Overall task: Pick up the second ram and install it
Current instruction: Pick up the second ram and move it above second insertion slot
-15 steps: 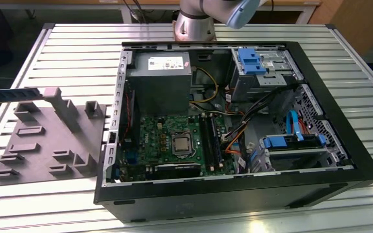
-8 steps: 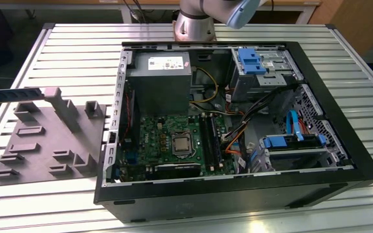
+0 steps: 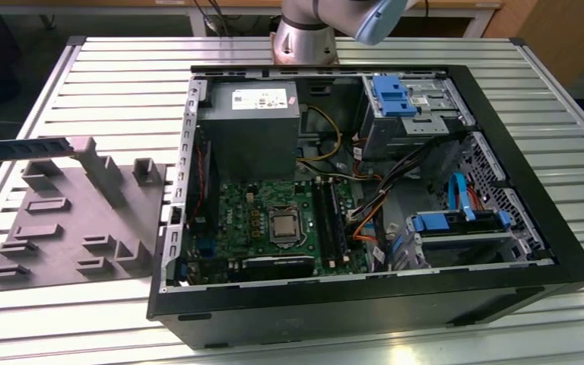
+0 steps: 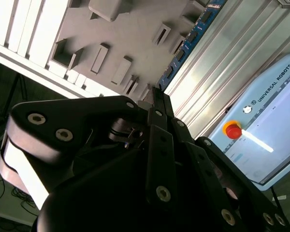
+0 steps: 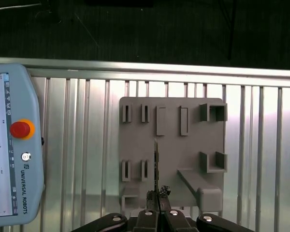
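Observation:
The second ram (image 3: 30, 146) is a slim dark green-blue stick held level above the far end of the grey fixture plate (image 3: 69, 228), at the exterior view's left. My gripper (image 5: 157, 194) is shut on one end of it. In the first wrist view the ram (image 5: 156, 162) shows edge-on, running out from between the fingers over the plate (image 5: 183, 140). In the second wrist view the ram (image 4: 191, 36) extends away from the gripper (image 4: 157, 94) beside the plate (image 4: 130, 43). The ram is lifted off the plate's holders.
An open computer case (image 3: 535, 251) lies on the slatted aluminium table (image 3: 119, 68), with the motherboard (image 3: 271, 220) and its long black slots (image 3: 330, 220) inside. Cables and blue drive brackets (image 3: 394, 95) fill the case's right side. A teach pendant (image 5: 9, 145) lies beside the plate.

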`<state>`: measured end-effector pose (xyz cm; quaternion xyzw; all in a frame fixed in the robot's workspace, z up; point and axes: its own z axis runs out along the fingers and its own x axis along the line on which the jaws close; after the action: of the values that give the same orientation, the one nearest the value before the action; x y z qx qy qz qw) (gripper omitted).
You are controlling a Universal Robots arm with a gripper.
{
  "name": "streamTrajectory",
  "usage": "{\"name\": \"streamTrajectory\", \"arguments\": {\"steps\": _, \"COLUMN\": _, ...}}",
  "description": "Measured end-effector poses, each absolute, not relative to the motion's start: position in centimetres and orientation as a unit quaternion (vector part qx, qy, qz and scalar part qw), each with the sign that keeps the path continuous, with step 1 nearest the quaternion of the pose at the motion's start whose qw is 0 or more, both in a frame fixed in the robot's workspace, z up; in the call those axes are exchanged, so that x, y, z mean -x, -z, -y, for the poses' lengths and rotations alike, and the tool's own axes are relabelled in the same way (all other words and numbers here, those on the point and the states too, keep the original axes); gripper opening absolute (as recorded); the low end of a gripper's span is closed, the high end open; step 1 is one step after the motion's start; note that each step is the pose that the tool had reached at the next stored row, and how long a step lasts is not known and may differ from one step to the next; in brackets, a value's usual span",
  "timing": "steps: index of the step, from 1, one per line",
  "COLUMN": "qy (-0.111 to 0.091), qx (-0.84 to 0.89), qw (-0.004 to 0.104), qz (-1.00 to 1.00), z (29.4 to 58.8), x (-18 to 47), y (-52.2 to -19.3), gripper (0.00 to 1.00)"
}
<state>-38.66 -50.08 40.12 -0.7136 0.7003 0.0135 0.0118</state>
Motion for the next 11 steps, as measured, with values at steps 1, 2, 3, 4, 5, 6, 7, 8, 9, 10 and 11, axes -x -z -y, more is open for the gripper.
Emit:
{"name": "streamTrajectory", "arguments": {"steps": 1, "qy": -0.013, "qx": 0.714, "qw": 0.012, "qz": -0.700, "z": 50.08, "x": 38.61, "y": -40.12, "gripper": 0.11}}
{"name": "streamTrajectory", "arguments": {"steps": 2, "qy": -0.013, "qx": 0.714, "qw": 0.012, "qz": -0.700, "z": 50.08, "x": 38.56, "y": -40.12, "gripper": 0.11}}
{"name": "streamTrajectory", "arguments": {"steps": 3, "qy": -0.013, "qx": 0.714, "qw": 0.012, "qz": -0.700, "z": 50.08, "x": 38.51, "y": -40.12, "gripper": 0.11}}
{"name": "streamTrajectory", "arguments": {"steps": 4, "qy": -0.013, "qx": 0.714, "qw": 0.012, "qz": -0.700, "z": 50.08, "x": 38.46, "y": -40.12, "gripper": 0.11}}
{"name": "streamTrajectory", "arguments": {"steps": 5, "qy": -0.013, "qx": 0.714, "qw": 0.012, "qz": -0.700, "z": 50.08, "x": 38.41, "y": -40.12, "gripper": 0.11}}
{"name": "streamTrajectory", "arguments": {"steps": 6, "qy": -0.013, "qx": 0.714, "qw": 0.012, "qz": -0.700, "z": 50.08, "x": 38.35, "y": -40.12, "gripper": 0.11}}
{"name": "streamTrajectory", "arguments": {"steps": 7, "qy": -0.013, "qx": 0.714, "qw": 0.012, "qz": -0.700, "z": 50.08, "x": 38.31, "y": -40.12, "gripper": 0.11}}
{"name": "streamTrajectory", "arguments": {"steps": 8, "qy": -0.013, "qx": 0.714, "qw": 0.012, "qz": -0.700, "z": 50.08, "x": 38.26, "y": -40.12, "gripper": 0.11}}
{"name": "streamTrajectory", "arguments": {"steps": 9, "qy": -0.013, "qx": 0.714, "qw": 0.012, "qz": -0.700, "z": 50.08, "x": 38.21, "y": -40.12, "gripper": 0.11}}
{"name": "streamTrajectory", "arguments": {"steps": 10, "qy": -0.013, "qx": 0.714, "qw": 0.012, "qz": -0.700, "z": 50.08, "x": 38.17, "y": -40.12, "gripper": 0.11}}
{"name": "streamTrajectory", "arguments": {"steps": 11, "qy": -0.013, "qx": 0.714, "qw": 0.012, "qz": -0.700, "z": 50.08, "x": 38.11, "y": -40.12, "gripper": 0.11}}
